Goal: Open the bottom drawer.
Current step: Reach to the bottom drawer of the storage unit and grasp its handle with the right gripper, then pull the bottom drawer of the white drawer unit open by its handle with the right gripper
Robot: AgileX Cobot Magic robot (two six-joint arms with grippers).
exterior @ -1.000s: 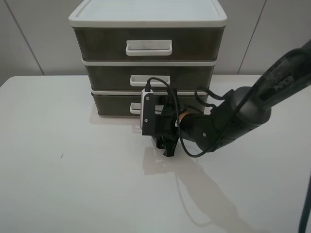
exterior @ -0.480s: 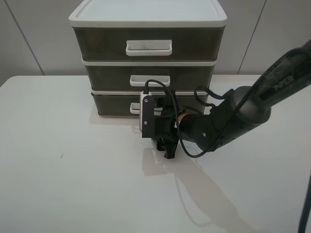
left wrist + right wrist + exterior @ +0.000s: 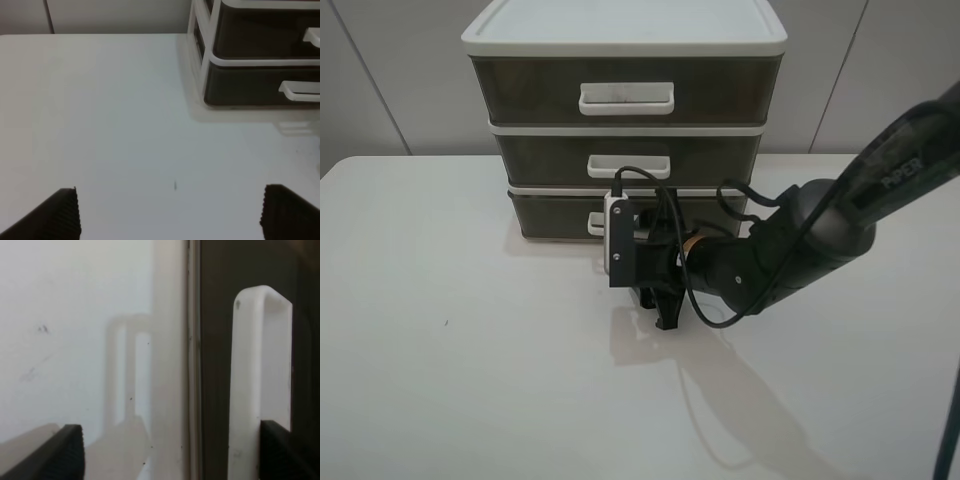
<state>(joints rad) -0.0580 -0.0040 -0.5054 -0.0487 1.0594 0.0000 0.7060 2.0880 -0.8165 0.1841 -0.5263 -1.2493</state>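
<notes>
Change: in the high view the right arm (image 3: 800, 235) has edged slightly leftward across the front of the drawer unit (image 3: 620, 35); the drawers themselves have not shifted.
Bottom drawer: the bottom drawer (image 3: 555, 214) is the lowest tier of the unit, resting on the tabletop (image 3: 470, 380). Its front looks level with the frame, so I judge it shut.
Handle: the white loop handle (image 3: 250, 380) is mostly hidden behind the wrist in the high view. The right wrist view shows it close up.
Right claw: the right claw (image 3: 175, 452) is low in front of the bottom tier, rolled onto its side, with its fingers spread apart and gripping nothing. The handle bar lies inside the gap, close to one finger. Whether they touch cannot be told.
Left claw: the left claw (image 3: 175, 215) is spread wide over bare tabletop, well away from the unit, and empty.
Done: the approach looks nearly complete, with the right claw lined up at the correct tier rather than at the middle drawer (image 3: 550, 158).
Left to do: the fingers need to close on or hook the handle, then draw straight back from the unit. No pull shows yet.
Risk: the unit is light plastic and may slide along with the pull rather than let the drawer out.
</notes>
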